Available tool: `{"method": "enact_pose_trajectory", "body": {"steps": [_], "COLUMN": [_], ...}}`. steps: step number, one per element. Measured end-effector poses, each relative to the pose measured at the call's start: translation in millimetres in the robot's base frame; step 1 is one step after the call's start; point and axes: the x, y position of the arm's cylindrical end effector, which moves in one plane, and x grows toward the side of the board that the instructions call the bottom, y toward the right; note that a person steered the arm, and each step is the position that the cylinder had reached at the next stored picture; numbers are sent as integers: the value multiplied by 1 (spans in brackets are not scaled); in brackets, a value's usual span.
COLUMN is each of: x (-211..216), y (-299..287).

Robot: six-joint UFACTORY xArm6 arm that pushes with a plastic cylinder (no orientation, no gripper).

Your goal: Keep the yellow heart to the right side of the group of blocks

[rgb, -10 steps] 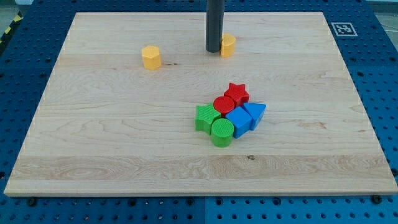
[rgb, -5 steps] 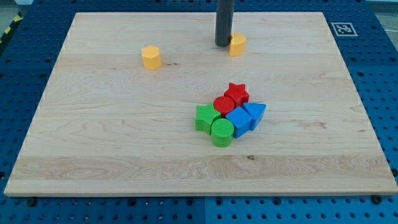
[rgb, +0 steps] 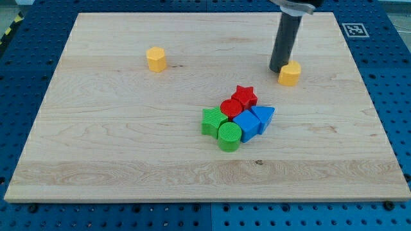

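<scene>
The yellow heart (rgb: 289,73) lies on the wooden board right of centre, above and to the right of the group. My tip (rgb: 278,69) touches its left side. The group sits near the board's middle: red star (rgb: 244,96), red cylinder (rgb: 230,108), blue cube (rgb: 246,124), blue triangle (rgb: 264,116), green block (rgb: 212,121) and green cylinder (rgb: 228,136), all packed together.
A second yellow block, hexagon-like (rgb: 155,58), stands alone at the upper left. The wooden board (rgb: 96,141) lies on a blue perforated table; a fiducial marker (rgb: 354,29) is at the upper right corner.
My tip has moved right and down the view, pushing the yellow heart from the top centre to the right of centre. The group and the other yellow block have not moved.
</scene>
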Motion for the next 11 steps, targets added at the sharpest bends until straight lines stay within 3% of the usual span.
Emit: {"method": "enact_pose_trajectory", "body": {"steps": [3,5,7,9,10,11], "x": [24,67,55,99,101,87], "y": [51,57,105,102,88,111]}}
